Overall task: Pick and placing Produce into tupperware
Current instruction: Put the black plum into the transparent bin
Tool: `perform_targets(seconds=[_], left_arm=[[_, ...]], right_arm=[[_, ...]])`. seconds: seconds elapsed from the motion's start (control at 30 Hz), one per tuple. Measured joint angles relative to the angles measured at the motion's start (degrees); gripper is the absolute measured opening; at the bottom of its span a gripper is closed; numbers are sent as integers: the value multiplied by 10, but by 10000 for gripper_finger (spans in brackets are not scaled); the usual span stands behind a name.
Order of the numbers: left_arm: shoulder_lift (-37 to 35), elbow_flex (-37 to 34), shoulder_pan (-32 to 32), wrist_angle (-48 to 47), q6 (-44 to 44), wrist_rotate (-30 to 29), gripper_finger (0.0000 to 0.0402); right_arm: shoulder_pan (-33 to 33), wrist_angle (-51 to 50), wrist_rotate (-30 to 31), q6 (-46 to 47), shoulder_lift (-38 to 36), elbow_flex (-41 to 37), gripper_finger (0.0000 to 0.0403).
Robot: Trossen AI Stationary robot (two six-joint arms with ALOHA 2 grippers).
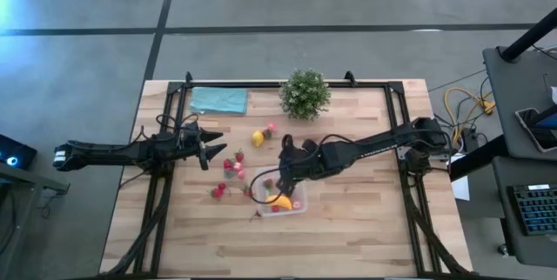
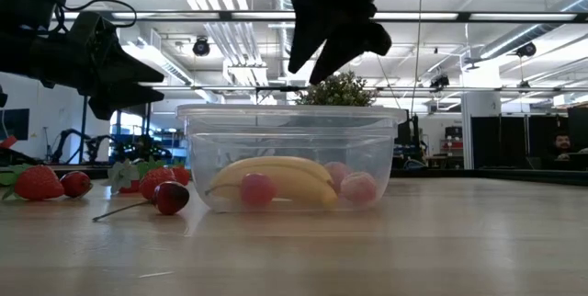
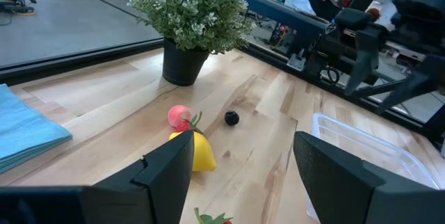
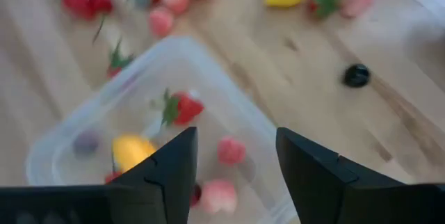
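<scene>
The clear tupperware stands on the wooden table near its middle. Inside it lie a banana, a red strawberry and pink pieces. My right gripper hovers open just above the tupperware, fingers slanting down, nothing between them. More produce lies loose on the table: red strawberries to the tupperware's left, a lemon, a pink piece and a dark berry farther back. My left gripper waits open at the table's left, above the wood.
A bushy potted plant stands at the far edge, with a folded teal cloth to its left. Dark frame rails run along both table sides. Bare wood lies between the tupperware and the near edge.
</scene>
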Motion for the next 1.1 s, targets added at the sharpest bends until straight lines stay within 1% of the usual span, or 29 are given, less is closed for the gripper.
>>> perform_targets(seconds=[0.1, 0.23, 0.37, 0.47, 0.57, 0.67, 0.73, 0.93, 1.1], left_arm=[[0, 0, 0, 0, 0, 0, 233], [0, 0, 0, 0, 0, 0, 233], [0, 0, 0, 0, 0, 0, 233], [0, 0, 0, 0, 0, 0, 233], [0, 0, 0, 0, 0, 0, 233], [0, 0, 0, 0, 0, 0, 233], [0, 0, 0, 0, 0, 0, 233], [0, 0, 0, 0, 0, 0, 233], [0, 0, 0, 0, 0, 0, 233]], right_arm=[[-4, 1, 31, 78, 0, 0, 183], [-19, 7, 34, 185, 0, 0, 178], [-48, 7, 22, 197, 0, -1, 176], [-85, 7, -18, 226, 2, -10, 176], [-119, 8, -42, 263, 15, -14, 175], [-142, 14, -92, 318, 35, -11, 175], [-149, 28, -117, 323, 52, -5, 175], [-159, 22, -129, 335, 116, 19, 175], [-160, -1, -112, 357, 134, 44, 175]])
